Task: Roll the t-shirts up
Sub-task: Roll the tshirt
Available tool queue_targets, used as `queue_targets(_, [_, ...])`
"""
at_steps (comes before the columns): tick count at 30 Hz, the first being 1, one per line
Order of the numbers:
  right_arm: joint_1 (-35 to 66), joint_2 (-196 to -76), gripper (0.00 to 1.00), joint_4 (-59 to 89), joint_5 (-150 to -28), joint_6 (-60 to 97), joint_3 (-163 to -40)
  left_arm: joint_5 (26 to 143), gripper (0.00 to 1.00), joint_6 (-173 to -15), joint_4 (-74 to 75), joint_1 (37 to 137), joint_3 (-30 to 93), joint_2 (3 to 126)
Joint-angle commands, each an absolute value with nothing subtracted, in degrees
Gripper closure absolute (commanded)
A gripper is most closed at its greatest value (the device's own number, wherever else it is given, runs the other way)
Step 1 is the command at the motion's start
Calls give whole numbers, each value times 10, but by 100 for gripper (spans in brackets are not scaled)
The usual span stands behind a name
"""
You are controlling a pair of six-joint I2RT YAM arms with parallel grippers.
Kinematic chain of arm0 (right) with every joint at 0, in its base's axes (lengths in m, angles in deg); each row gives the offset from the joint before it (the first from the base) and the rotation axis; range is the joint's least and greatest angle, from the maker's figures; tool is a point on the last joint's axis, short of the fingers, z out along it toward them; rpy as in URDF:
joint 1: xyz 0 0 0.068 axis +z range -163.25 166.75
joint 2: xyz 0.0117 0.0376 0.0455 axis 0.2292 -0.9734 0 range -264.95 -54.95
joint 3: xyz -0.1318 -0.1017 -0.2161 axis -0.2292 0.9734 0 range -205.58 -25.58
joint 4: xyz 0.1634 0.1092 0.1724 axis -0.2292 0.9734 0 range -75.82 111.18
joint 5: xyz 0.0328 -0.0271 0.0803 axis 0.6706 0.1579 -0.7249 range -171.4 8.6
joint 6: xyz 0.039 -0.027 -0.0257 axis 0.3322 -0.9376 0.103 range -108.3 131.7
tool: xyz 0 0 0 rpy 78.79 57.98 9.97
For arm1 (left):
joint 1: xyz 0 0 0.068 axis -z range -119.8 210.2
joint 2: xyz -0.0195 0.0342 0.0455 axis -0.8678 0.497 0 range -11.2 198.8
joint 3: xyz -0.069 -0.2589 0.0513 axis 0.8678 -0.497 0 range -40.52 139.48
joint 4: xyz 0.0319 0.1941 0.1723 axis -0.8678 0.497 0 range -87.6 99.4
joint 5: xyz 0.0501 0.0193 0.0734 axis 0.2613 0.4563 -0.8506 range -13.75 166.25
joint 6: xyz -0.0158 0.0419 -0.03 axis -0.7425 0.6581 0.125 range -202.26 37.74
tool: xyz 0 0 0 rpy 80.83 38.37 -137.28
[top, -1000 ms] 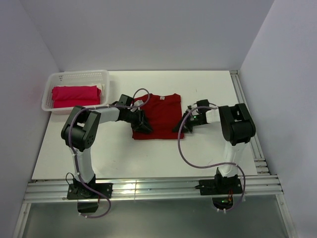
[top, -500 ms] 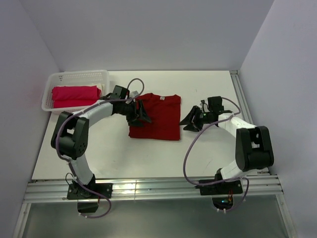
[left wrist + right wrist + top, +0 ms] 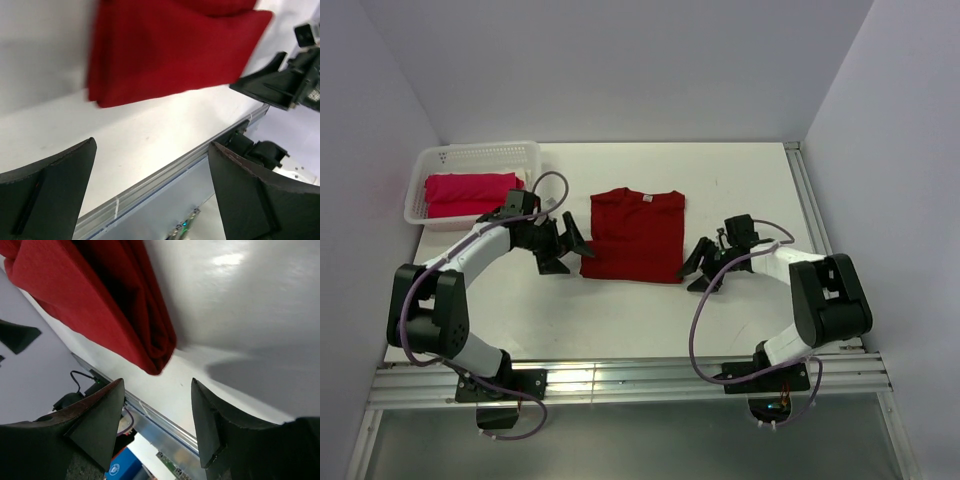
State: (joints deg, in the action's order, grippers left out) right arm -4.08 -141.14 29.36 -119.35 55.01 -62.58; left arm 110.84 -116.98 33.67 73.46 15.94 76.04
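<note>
**Both grippers empty beside the folded crimson shirt**

The dark crimson t-shirt [image 3: 638, 236] lies folded flat at the centre of the frame on the white table [image 3: 750, 190]. The left gripper [image 3: 568, 245] sits just beside the shirt's left edge, jaws spread wide and holding nothing. The right gripper [image 3: 699, 267] sits near the shirt's lower right corner, jaws apart and also empty. At the upper left, the pinkish-red t-shirt [image 3: 470, 193] lies folded inside the white basket [image 3: 485, 150].

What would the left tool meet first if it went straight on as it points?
Likely the folded dark crimson t-shirt; tilt is unclear, so the left tool may touch the table first.
</note>
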Motion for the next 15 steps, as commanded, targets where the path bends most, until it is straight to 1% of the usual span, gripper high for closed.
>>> queue_targets(1, [-28, -1427, 37, 225, -1180, 597, -627, 1106, 1, -1160, 324, 705, 132, 737])
queue_targets(5, [-16, -1477, 37, 188, -1177, 621, -636, 1106, 0, -1164, 295, 695, 106, 731])
queue_targets(11, [-12, -1519, 42, 144, -1170, 664, -639, 1105, 0, -1168, 247, 694, 55, 737])
queue_targets(14, [-9, -1536, 52, 128, -1174, 677, -643, 1100, 1, -1172, 227, 694, 26, 736])
queue_targets(15, [-9, -1536, 67, 128, -1173, 679, -643, 1099, 2, -1178, 217, 694, 21, 737])
